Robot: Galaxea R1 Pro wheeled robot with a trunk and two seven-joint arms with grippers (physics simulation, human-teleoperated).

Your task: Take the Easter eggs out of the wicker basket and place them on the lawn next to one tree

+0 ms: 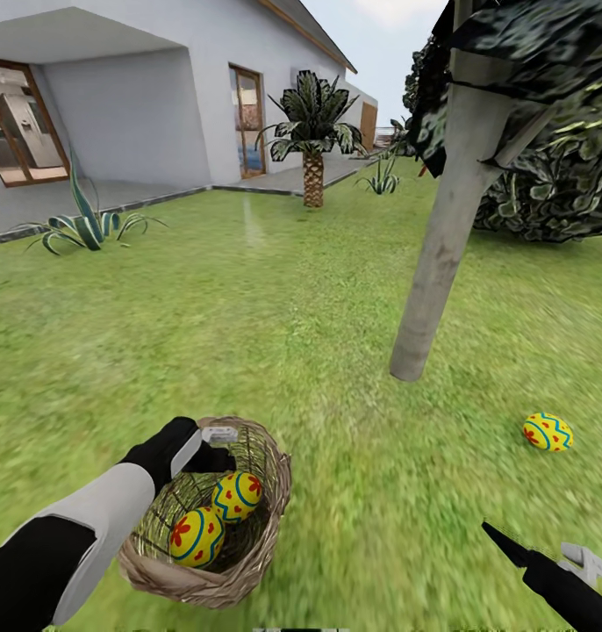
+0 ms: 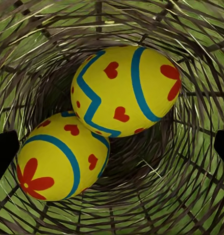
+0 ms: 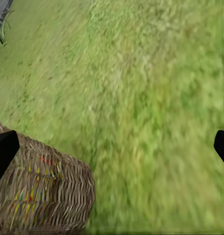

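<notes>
Nearest the robot, the wicker basket (image 1: 209, 518) stands on the lawn (image 1: 275, 351), and the left gripper (image 2: 112, 144) hangs over its mouth, pointing down inside. Its fingertips (image 2: 4, 152) sit far apart at either side of the left wrist view, spread wide and holding nothing. Two Easter eggs lie in the bottom of the basket, touching each other: the flower-painted egg (image 1: 196, 536) nearer the robot, and the zigzag-and-hearts egg (image 1: 237, 496) resting against it on the farther side.

The right gripper (image 3: 112, 147) hovers low over bare grass to the right of the basket, its fingers likewise parted and empty; the basket's woven wall (image 3: 43, 196) shows just beside one fingertip in the right wrist view.

Farther out on the right, the third egg (image 1: 548, 432) lies on the grass, well apart from the basket and near the foot of the tree (image 1: 446, 237), whose pale grey trunk leans up into a dark crown.

Beyond, a spiky striped plant (image 1: 86, 224) grows at the lawn's far left edge by the paving, a short palm (image 1: 313, 132) stands at the far edge, and the white house (image 1: 161, 88) rises behind.
</notes>
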